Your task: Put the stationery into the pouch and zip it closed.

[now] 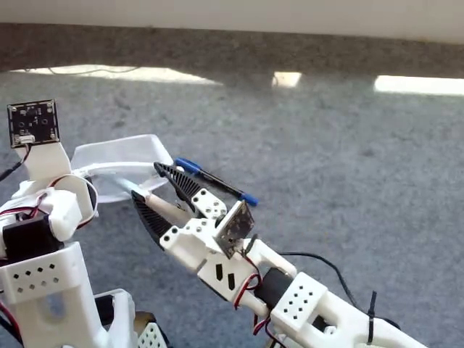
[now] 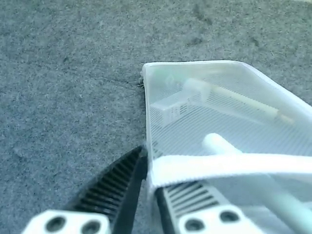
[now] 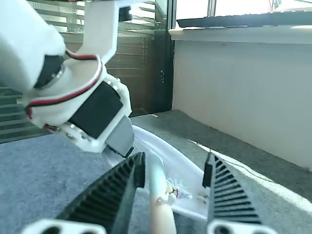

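My left jaws are closed on the pouch (image 2: 168, 139), pinching its white zip band (image 2: 234, 166) at the corner of the mouth, one jaw outside the mesh and the other showing through it. The pouch hangs over the grey, carpet-like tabletop (image 1: 348, 167) at the left side of the high view, close in front of my left arm, its mouth turned toward my right arm. Through the pale mesh wall I see a small ribbed white block (image 2: 168, 109) near the far corner and a long white stick (image 2: 239, 101) lying slantwise beside it, both inside.

My right jaws stand wide apart, just at the mouth of the pouch, and grip nothing. A white pen (image 3: 158, 195) lies between them, along the inner face of one jaw and clear of the other; its front end is past the zip band and inside the pouch, while its back end lies deep between my jaws.

A blue pen (image 1: 214, 182) lies on the tabletop outside the pouch, just beside the outer side of my right jaws, on the side away from my left arm; whether it touches the jaw I cannot tell. One end points toward the pouch, near its rim. The pouch's mouth is open, not zipped.
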{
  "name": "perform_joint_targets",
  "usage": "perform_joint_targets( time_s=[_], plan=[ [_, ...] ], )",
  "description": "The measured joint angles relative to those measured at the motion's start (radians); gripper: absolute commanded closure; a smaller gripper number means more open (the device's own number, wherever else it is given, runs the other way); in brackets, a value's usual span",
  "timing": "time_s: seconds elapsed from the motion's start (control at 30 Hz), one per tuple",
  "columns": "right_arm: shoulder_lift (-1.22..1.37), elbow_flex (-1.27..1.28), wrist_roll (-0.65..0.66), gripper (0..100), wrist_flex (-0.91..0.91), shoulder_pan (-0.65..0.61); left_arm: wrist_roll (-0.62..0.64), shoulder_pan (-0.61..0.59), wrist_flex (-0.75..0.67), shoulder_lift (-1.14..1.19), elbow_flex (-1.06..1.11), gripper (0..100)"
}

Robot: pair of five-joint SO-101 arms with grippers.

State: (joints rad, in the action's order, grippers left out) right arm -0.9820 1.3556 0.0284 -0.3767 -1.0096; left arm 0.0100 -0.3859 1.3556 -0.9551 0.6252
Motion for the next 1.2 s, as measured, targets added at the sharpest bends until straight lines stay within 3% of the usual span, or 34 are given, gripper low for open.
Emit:
perform_joint_targets(
  time_s=[0.17, 0.47, 0.6, 0.9, 1.2],
  plan=[
    [-0.120, 0.000, 0.000, 81.8, 0.061, -0.002, 0.000, 0.000, 0.000, 0.000, 0.000, 99],
    [-0.511, -0.083, 0.000, 82.0, 0.496, -0.002, 0.000, 0.000, 0.000, 0.000, 0.000, 99],
    [-0.620, -0.192, 0.000, 90.0, 0.747, 0.043, 0.000, 0.000, 0.000, 0.000, 0.000, 99],
    [-0.434, -0.508, 0.008, 99.3, 1.241, 0.224, 0.000, 0.000, 0.000, 0.000, 0.000, 99],
    [-0.071, -0.683, 0.184, 99.3, 1.625, 0.313, 0.000, 0.000, 0.000, 0.000, 0.000, 99]
  ],
)
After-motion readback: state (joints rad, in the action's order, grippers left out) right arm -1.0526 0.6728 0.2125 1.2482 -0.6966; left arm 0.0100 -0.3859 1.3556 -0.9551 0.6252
